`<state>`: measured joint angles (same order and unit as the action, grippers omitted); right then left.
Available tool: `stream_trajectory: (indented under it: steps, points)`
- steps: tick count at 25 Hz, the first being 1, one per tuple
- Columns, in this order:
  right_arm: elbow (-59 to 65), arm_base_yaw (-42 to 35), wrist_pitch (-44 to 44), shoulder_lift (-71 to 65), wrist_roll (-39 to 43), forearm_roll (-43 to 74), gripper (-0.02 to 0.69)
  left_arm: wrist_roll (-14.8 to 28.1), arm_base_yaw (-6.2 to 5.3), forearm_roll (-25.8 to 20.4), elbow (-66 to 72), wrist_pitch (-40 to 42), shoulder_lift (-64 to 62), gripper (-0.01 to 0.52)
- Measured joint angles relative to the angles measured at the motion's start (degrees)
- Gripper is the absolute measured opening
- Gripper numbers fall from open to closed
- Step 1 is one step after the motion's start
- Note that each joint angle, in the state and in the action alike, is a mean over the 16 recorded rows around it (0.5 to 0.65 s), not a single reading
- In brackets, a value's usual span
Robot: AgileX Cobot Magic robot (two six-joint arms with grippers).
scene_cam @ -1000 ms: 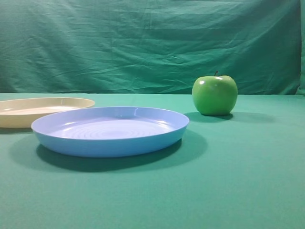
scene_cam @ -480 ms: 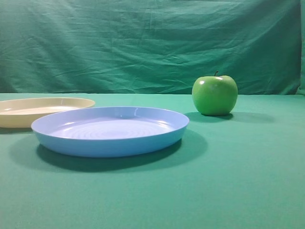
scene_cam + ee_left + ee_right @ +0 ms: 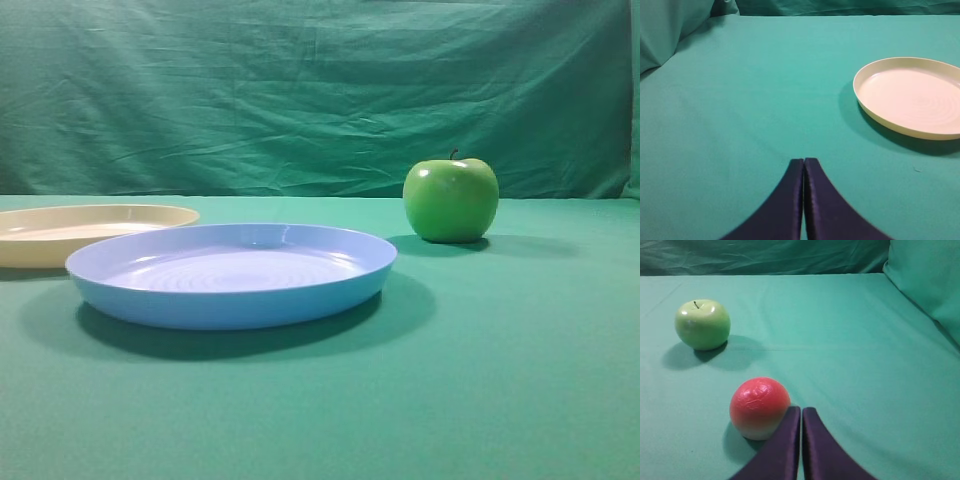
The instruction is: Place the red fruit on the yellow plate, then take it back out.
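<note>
Green cloth surface (image 3: 500, 380): we see both end effectors (image 3: 803, 162) (image 3: 801, 410) closed, empty; red fruit (image 3: 759, 407) beside right one, green apple (image 3: 702, 324) beyond.

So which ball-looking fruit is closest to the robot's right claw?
The red fruit, just left of the shut right claw. The green apple with the stem sits much farther back.
</note>
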<state>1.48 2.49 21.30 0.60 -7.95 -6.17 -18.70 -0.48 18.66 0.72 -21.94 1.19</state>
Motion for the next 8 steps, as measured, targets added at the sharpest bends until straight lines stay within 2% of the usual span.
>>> stream_trajectory:
  steps: [8]
  points:
    - [0.0, 0.0, 0.0, 0.0, 0.0, 0.0, 0.000, 0.0, 0.00, 0.0, 0.0, 0.0, 0.0, 0.000]
